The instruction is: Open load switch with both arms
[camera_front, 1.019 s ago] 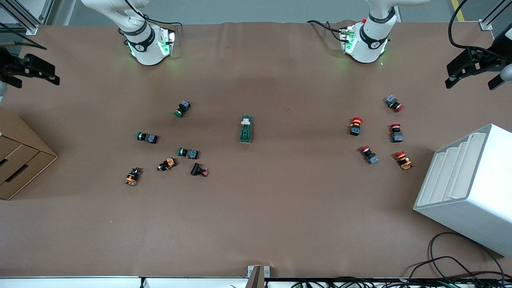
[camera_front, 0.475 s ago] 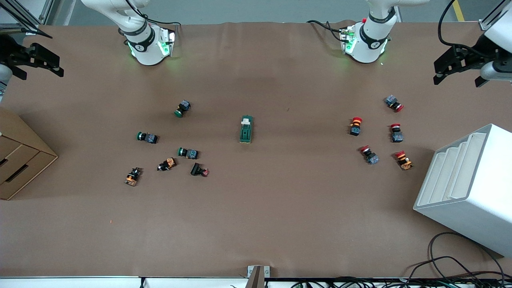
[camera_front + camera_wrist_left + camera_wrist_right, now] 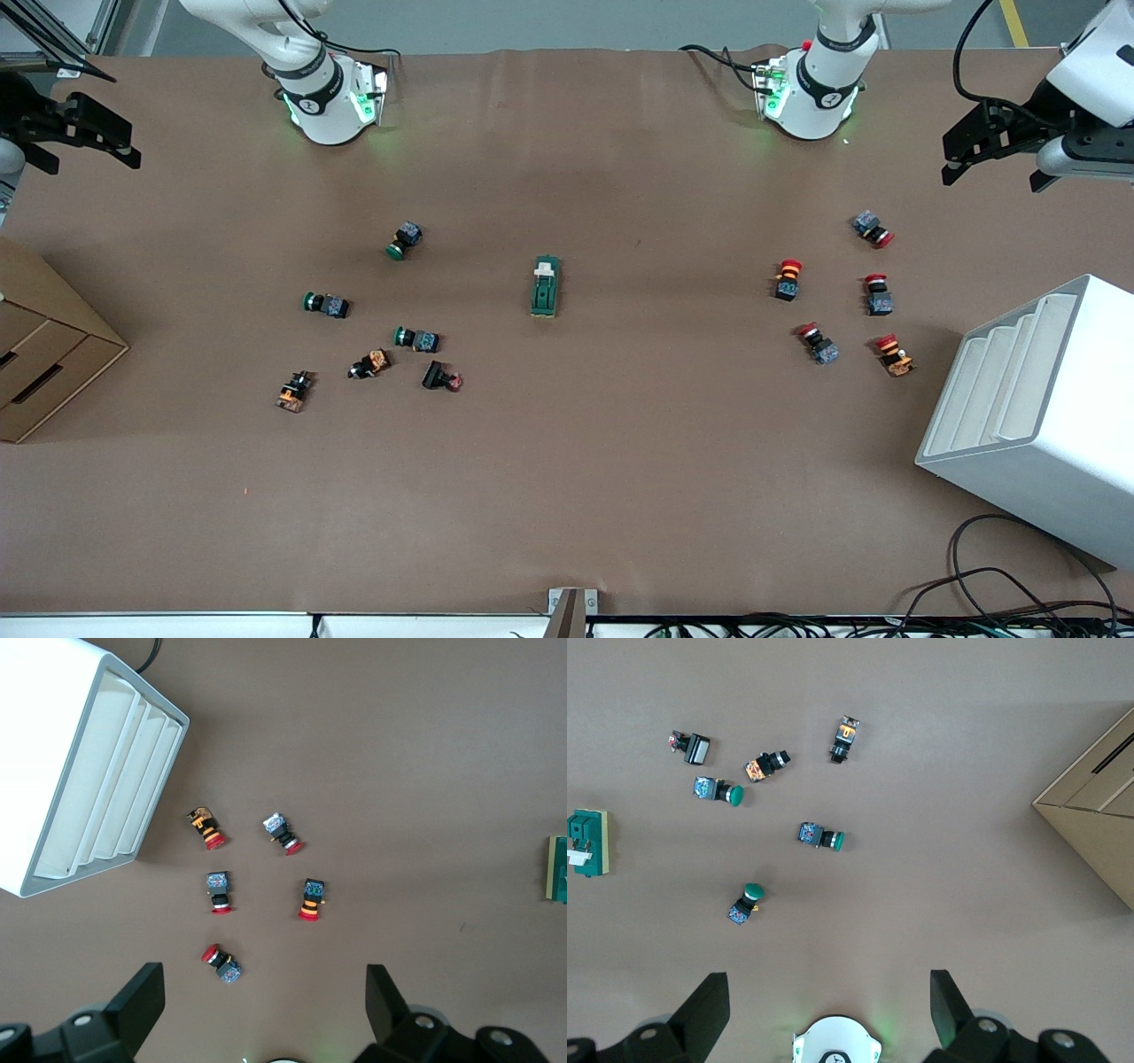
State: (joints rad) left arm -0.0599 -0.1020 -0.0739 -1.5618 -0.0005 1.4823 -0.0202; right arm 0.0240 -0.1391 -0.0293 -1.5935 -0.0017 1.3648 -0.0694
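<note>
The load switch [image 3: 545,286], a dark-green block with a white tab at the end toward the robot bases, lies flat at the table's middle. It also shows at the edge of both wrist views [image 3: 586,842] [image 3: 558,868]. My left gripper [image 3: 992,168] hangs open high over the left arm's end of the table, with nothing between its fingers [image 3: 263,997]. Over the right arm's end of the table my right gripper [image 3: 86,161] is also open and holds nothing [image 3: 830,997]. Both are well away from the switch.
Several green-capped and orange push buttons [image 3: 326,304] lie toward the right arm's end. Several red-capped buttons [image 3: 788,278] lie toward the left arm's end. A white slotted rack [image 3: 1036,416] and a cardboard box [image 3: 44,346] stand at the table's two ends.
The left gripper has moved in over the table toward its middle. The right gripper has shifted slightly toward the robot bases. The switch and buttons have not moved.
</note>
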